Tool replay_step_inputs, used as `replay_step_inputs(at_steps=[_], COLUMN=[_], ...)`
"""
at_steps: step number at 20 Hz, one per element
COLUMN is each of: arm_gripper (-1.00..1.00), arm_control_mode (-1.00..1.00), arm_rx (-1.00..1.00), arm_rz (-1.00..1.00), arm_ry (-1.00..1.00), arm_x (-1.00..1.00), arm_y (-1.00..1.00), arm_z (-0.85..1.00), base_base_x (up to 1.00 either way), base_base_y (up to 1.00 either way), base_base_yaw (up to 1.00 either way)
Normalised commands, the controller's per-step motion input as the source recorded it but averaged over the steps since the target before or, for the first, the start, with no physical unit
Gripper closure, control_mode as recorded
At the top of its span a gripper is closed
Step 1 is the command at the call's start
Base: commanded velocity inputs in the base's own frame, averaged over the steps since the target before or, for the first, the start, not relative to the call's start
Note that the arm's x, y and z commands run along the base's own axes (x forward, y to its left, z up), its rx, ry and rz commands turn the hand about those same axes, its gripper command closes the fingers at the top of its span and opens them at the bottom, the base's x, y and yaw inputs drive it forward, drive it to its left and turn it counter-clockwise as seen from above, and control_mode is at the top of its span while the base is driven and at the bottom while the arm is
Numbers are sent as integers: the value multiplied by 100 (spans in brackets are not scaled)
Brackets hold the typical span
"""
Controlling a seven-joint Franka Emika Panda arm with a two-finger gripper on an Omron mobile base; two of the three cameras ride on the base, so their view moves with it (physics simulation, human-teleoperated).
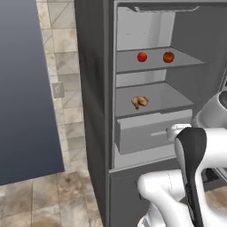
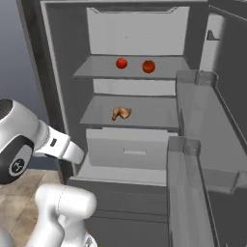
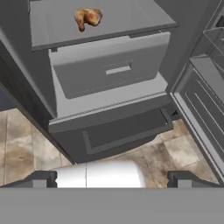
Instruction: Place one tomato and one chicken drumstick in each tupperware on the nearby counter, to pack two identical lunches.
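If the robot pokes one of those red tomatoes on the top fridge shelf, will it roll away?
Probably yes. The tomato looks round like a ball and sits on a flat, smooth shelf with no visible lip, so a nudge would likely send it rolling. Its skin looks glossy, so it may slip between the jaws. It is likely soft, so squeezing hard could squash it.

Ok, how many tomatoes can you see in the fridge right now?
2. Both sit on the upper shelf: one tomato to the left, the other tomato just right of it, apart. None elsewhere.

red tomatoes point(image 1: 142, 56), golden-brown drumstick point(image 1: 140, 102)
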Motion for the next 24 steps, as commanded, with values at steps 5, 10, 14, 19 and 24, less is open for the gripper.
replay_step_inputs(at_steps=[5,10,14,19,24], arm_gripper=[-100,-100,-100,-100,-100], arm_control_mode=[100,100,100,-100,-100], arm_rx=[0,0,0,0,0], arm_rz=[0,0,0,0,6], arm_ry=[0,0,0,0,5], arm_x=[0,0,0,35,8], arm_y=[0,0,0,6,0], arm_z=[0,0,0,0,-15], base_base_x=[5,18,54,12,0], base_base_y=[-60,-28,35,8,0], base_base_yaw=[0,0,0,0,0])
